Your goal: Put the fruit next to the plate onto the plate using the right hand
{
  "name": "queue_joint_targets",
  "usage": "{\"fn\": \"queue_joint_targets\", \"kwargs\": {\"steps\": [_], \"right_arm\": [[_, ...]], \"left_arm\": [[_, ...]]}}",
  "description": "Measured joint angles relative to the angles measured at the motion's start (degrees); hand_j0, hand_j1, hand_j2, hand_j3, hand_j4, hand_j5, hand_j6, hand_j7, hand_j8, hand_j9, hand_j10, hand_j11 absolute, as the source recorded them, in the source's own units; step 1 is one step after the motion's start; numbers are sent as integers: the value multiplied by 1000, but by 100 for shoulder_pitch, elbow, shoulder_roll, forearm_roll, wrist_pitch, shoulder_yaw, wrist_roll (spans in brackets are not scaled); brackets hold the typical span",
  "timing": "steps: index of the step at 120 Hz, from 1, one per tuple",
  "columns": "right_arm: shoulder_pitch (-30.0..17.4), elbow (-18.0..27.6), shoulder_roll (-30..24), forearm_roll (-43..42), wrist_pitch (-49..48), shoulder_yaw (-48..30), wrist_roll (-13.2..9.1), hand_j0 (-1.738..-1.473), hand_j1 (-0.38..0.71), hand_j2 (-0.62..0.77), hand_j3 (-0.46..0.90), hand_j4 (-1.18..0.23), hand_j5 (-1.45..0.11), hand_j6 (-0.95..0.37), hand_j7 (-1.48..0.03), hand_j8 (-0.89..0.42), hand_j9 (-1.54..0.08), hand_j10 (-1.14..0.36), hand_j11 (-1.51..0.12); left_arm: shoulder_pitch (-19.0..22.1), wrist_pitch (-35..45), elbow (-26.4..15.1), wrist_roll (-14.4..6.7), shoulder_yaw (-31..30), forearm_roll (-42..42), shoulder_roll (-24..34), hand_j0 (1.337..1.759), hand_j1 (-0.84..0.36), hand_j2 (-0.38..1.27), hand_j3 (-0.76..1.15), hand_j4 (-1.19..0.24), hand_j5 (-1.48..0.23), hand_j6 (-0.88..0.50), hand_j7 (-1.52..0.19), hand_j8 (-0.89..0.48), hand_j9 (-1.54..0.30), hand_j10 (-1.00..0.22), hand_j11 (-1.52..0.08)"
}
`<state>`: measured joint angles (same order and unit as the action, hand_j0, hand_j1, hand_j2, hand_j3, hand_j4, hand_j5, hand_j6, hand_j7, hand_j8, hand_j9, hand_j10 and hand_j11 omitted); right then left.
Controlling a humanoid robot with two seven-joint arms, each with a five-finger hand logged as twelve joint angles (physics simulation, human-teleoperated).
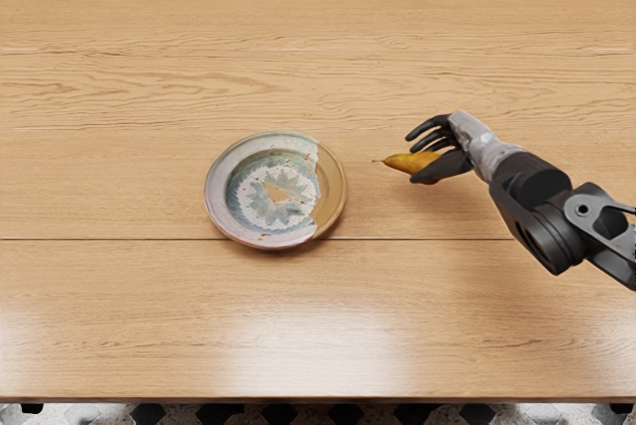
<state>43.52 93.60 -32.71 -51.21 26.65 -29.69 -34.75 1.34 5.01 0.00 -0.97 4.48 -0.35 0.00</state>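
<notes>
A yellow pear-like fruit (409, 162) is held in my right hand above the wooden table to the right of the plate, its stem pointing left. The round ceramic plate (333, 187) has a patterned blue-green centre and a brownish rim; nothing lies on it. My right hand (433, 150) comes in from the right edge and is at the fruit's right end, black fingers (427, 130) spread above it and the thumb below. The fingers bracket the fruit and hold it. The fruit is held up off the table, a short gap from the plate's rim.
The wooden table (318, 326) spans the view, with its front edge near the bottom and an orange wall behind. My right forearm (542, 209) slants in from the lower right.
</notes>
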Motion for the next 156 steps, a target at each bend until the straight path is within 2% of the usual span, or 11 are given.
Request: {"fn": "queue_joint_targets", "kwargs": {"steps": [156], "right_arm": [[297, -27, 1142, 4, -14, 5, -9, -1657, 311, 197, 0, -633, -828, -635, -825, -465, -819, -491, -822]], "left_arm": [[4, 0, 0, 0, 0, 0, 0, 1658, 349, 0, 0, 0, 0, -1, 0, 0, 0, 0, 0]]}}
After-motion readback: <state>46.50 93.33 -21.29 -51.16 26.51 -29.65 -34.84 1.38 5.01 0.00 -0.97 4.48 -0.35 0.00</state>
